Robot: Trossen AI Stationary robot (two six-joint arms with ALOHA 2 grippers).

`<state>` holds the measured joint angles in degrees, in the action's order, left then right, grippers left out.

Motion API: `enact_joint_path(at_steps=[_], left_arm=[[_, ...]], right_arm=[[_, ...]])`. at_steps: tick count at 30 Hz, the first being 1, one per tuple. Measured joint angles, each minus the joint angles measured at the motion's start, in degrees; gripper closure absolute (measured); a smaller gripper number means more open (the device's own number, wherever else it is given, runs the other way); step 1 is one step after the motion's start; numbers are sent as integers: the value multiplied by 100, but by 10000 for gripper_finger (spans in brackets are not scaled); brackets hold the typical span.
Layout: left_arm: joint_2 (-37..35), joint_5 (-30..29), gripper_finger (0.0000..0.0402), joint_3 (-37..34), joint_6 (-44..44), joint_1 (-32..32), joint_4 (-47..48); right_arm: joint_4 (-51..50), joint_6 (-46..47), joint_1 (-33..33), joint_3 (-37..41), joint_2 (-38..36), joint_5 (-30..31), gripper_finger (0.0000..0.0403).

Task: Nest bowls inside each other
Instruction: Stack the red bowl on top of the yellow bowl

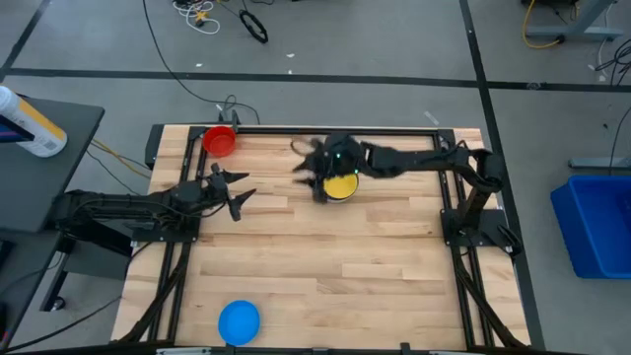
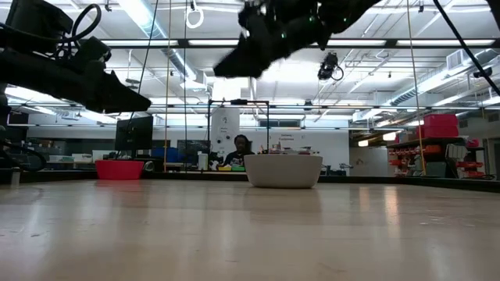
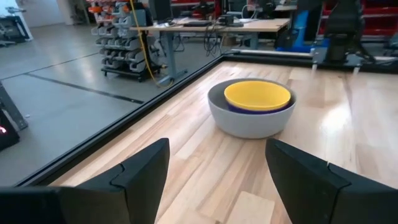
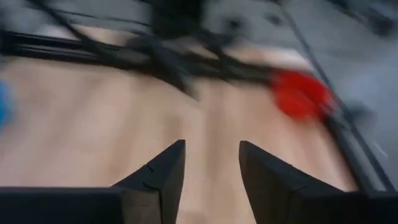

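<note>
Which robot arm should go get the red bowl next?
Probably the left. Its open hand hovers nearer the red bowl at the table's far left corner. The right hand, fingers apart, is over the stacked bowls mid-table, farther away.

A white bottle with a yellow label (image 1: 30, 123) is lying on a dark side table (image 1: 69, 148) at the left (partly cut off), and a blue bin (image 1: 596, 222) is standing on the floor at the right, while cables (image 1: 212, 15) are trailing across the grey floor.
</note>
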<state>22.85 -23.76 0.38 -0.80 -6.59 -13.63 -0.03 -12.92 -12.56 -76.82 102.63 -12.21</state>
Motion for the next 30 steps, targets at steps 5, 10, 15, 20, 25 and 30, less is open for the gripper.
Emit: enact_joint_path(at_steps=[5,10,15,20,25,30], left_arm=[[0,-1,128,-1,-28,1,25],[0,83,128,-2,-58,2,31],[0,207,128,-2,-151,2,81],[0,217,128,0,-149,2,75],[0,217,128,0,-149,2,20],[2,217,128,-1,-153,2,18]], right_arm=[[279,-381,587,0,0,-1024,257],[232,-556,1126,96,-89,-1652,264],[395,-483,1080,669,-903,-1522,283],[1701,-133,1039,2154,-2168,-1069,291],[4009,446,1031,4146,-2809,-343,291],[6052,926,1052,5790,-2765,267,295]])
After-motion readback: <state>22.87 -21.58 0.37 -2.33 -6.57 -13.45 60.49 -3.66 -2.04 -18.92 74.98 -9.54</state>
